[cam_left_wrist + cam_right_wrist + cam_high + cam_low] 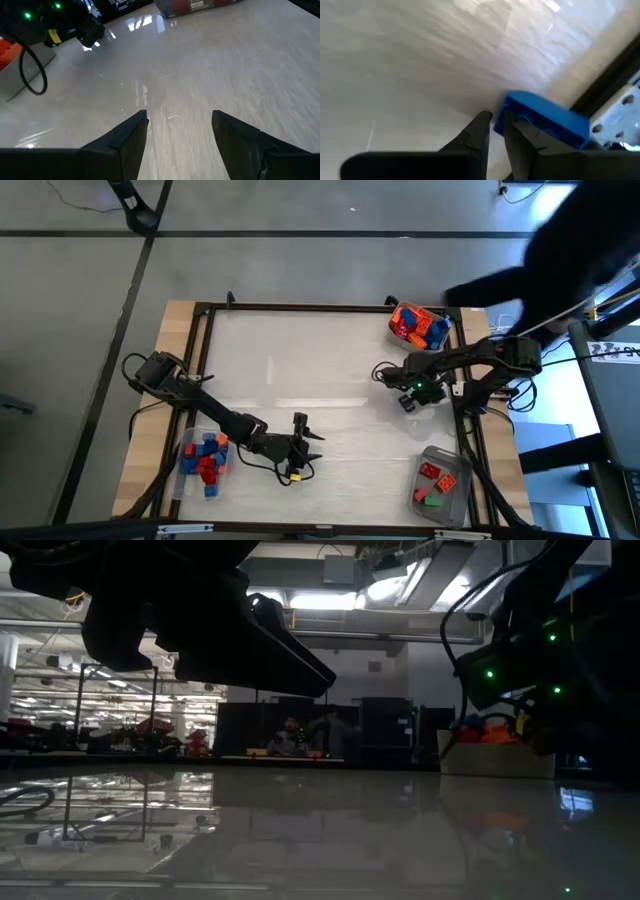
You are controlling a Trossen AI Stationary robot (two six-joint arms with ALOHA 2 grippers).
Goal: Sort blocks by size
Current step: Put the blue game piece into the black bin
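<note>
Near the front edge of the table, low over bare white surface: left gripper, fingers spread wide with nothing between them, only the glossy tabletop showing in the gap. Just beside that arm, at the front left corner: a clear tub loaded with red and blue blocks. At the front right corner: a second tub, holding a few red, orange and green blocks.

Farther back, toward the right side: right gripper, reaching left from its dark arm, green lights glowing on the wrist. Jaws drawn narrow in the right wrist view, fingertips right at the edge of a blue block. Whether pinched on the block or merely touching it — cannot tell; that block lying close to the dark frame rail at the table's edge.

At the far right corner: a third tub heaped with orange, red and blue blocks, seen also in the low view as orange pieces behind the right arm.

Beyond the table, in the low view: a dim room, shelving, bright ceiling lights, a seated person far off.
</note>
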